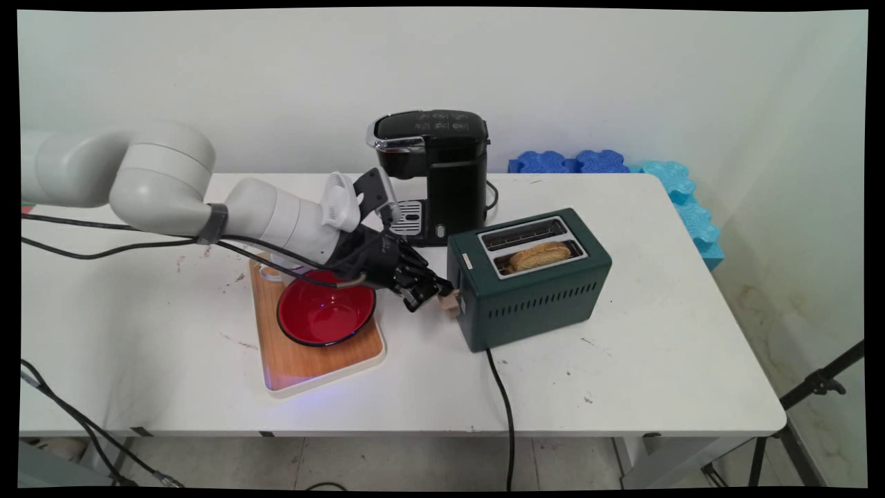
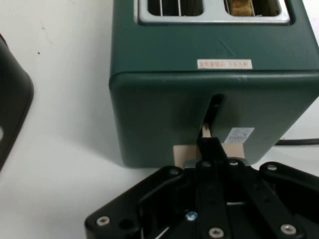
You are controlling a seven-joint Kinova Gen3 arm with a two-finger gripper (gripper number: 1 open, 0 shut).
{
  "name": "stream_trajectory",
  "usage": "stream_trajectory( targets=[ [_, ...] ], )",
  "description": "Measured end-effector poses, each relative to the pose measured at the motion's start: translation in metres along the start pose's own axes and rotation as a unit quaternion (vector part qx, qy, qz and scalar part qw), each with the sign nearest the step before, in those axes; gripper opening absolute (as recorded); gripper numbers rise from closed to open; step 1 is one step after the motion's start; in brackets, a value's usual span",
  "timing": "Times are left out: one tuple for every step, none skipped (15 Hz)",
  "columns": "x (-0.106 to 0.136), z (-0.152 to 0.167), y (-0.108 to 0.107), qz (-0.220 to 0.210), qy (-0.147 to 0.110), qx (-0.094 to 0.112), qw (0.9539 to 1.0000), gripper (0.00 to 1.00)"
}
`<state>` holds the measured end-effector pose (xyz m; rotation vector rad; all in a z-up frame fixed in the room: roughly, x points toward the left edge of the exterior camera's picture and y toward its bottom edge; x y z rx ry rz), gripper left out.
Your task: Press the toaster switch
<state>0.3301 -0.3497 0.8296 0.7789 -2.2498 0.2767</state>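
Even, bright indoor light falls from above in the main view; the white desk (image 1: 622, 360) and wall are evenly lit, without hard glare. Soft shadows lie under the toaster (image 1: 529, 277) and the arm. A glossy sheen shows on the red bowl (image 1: 325, 312). In the hand view the toaster is sharp, while the gripper (image 2: 209, 149) linkage at bottom is slightly soft.

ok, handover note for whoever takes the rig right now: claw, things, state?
Claw: fingers together at the tan lever of the dark green two-slot toaster, lever low in its slot.
Toaster: one golden slice of toast in the near slot; far slot looks empty.
Beside the arm: red bowl on a wooden tray; black coffee machine behind.
No task given, so done and left cannot be stated.
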Motion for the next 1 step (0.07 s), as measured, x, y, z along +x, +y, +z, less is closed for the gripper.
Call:
stream_trajectory(
  targets=[
    [-0.0013,-0.0019,-0.0007,0.001,-0.001,0.000,1.0000,0.00]
  ],
)
